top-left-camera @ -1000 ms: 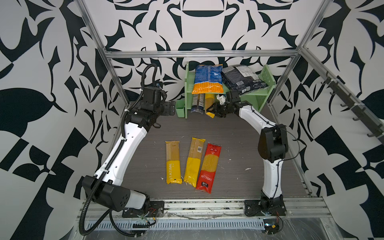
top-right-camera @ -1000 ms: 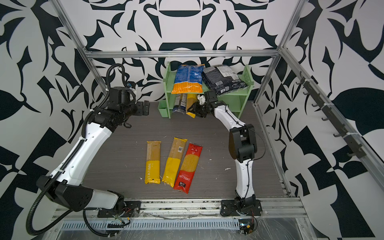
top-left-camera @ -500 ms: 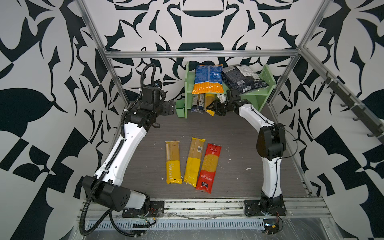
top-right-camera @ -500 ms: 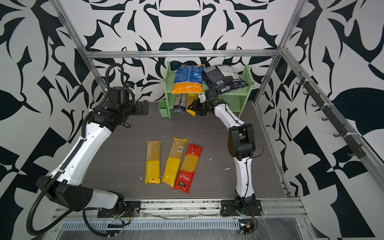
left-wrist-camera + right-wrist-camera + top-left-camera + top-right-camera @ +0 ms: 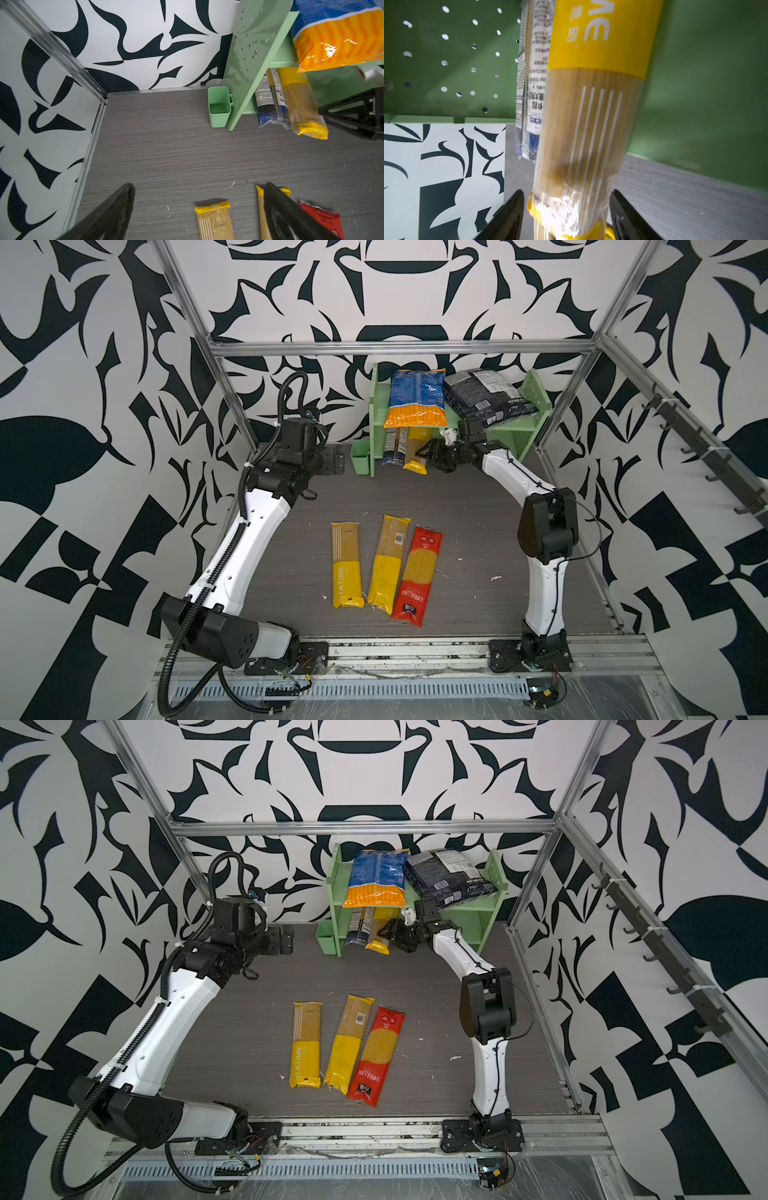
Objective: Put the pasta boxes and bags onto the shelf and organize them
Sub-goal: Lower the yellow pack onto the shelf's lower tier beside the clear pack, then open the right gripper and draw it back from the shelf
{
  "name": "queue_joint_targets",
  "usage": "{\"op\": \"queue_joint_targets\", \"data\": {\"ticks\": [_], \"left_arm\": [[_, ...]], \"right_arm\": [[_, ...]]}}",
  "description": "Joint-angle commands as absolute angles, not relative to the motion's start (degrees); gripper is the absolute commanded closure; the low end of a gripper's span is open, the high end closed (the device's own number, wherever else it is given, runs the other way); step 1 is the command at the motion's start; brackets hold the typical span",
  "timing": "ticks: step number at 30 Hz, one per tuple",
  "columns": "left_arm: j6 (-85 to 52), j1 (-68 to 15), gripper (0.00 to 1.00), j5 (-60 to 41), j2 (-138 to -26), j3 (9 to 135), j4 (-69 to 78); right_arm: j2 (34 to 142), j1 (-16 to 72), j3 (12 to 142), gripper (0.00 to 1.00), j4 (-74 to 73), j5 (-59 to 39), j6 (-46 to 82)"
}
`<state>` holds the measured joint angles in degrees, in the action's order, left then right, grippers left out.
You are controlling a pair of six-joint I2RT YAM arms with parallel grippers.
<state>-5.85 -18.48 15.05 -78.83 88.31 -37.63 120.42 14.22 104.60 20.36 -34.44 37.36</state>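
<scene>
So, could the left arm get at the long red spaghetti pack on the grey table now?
Probably yes. The left gripper is open and empty, and the long red spaghetti pack lies flat on the grey table with nothing on top. Only the middle yellow spaghetti pack crowds its side facing that arm.

Wall panels (image 5: 395, 290) printed with bold black-and-white leaf shapes are enclosing the space at the back and on both sides. An aluminium frame (image 5: 399, 347) is running across the back wall and up the corners. A dark grey wood-grain floor (image 5: 469, 510) is lying flat between them, carrying scattered white crumbs (image 5: 494, 578). A rail of dark hooks (image 5: 706, 452) is hanging on the wall at the right of both top views. Soft, even light is filling the space.
</scene>
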Motion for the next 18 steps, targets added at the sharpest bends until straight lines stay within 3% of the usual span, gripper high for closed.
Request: {"op": "queue_joint_targets", "data": {"ticks": [1, 8, 10, 18], "left_arm": [[-6.33, -17.95, 0.01, 13.92, -76.55, 87.02, -38.09], [-6.15, -17.65, 0.01, 12.79, -75.14, 85.96, -37.97], [-6.22, -17.63, 0.01, 12.32, -74.89, 85.62, -38.06], [-7.33, -17.67, 0.01, 10.77, -73.47, 83.51, -38.13]], "right_arm": [[114.02, 13.21, 102.47, 0.32, 17.32, -33.07, 36.87], [109.46, 13.34, 96.3, 0.32, 16.58, -31.61, 37.0], [108.11, 13.38, 94.8, 0.08, 16.57, -31.04, 36.57], [102.16, 14.5, 86.87, 0.08, 16.51, -29.53, 36.28]]}}
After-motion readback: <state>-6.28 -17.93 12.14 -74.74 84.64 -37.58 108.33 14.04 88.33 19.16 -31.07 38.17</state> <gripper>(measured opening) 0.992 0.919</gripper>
